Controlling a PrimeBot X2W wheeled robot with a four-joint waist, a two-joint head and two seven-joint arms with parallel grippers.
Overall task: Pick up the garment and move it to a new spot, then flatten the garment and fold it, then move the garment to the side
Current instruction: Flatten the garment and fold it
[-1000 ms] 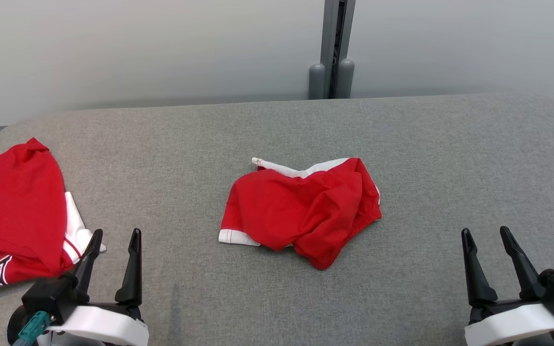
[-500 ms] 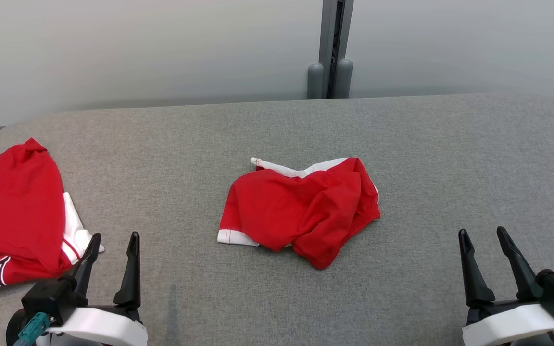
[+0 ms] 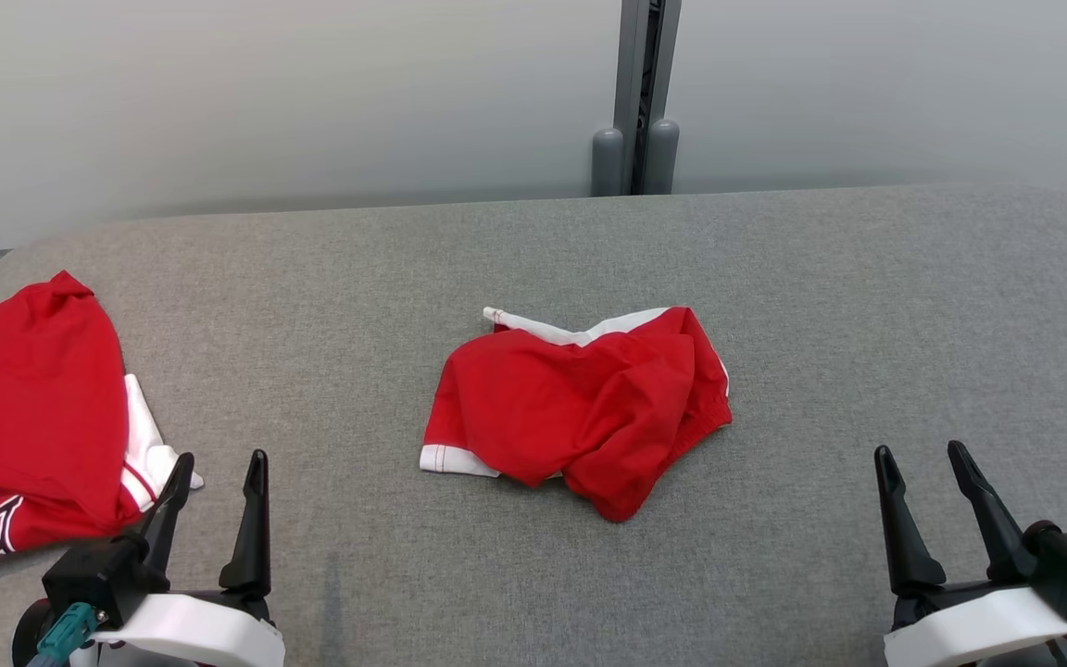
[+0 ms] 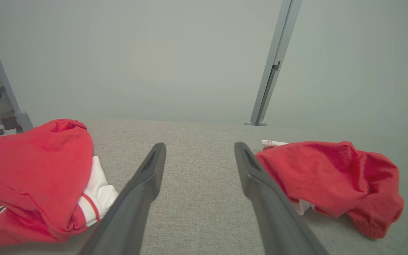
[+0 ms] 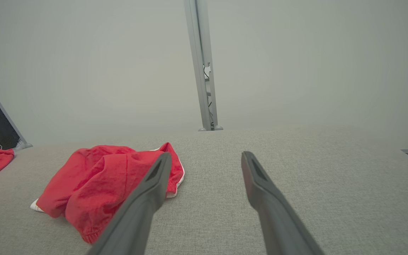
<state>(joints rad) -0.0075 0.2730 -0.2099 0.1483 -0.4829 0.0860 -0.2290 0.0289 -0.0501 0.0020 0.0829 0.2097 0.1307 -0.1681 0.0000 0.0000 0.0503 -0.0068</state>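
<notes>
A crumpled red garment (image 3: pixel 580 408) with white trim lies in the middle of the grey padded table (image 3: pixel 830 306). In the left wrist view the garment (image 4: pixel 331 177) sits to the right of the fingers; in the right wrist view the garment (image 5: pixel 108 184) sits to their left. My left gripper (image 3: pixel 217 468) hovers open at the lower left, well short of it, with nothing between its fingers. My right gripper (image 3: pixel 921 460) hovers open at the lower right, also apart from the garment and holding nothing.
A second red garment (image 3: pixel 29 417) with white and black print lies at the table's left edge, close to my left gripper; it also shows as the red garment (image 4: pixel 30 180) in the left wrist view. A grey post (image 3: pixel 635 93) stands behind the table against a pale wall.
The whole head view has shifted slightly downward, so the camera moved. Both grippers stay open and the garment lies as before.
</notes>
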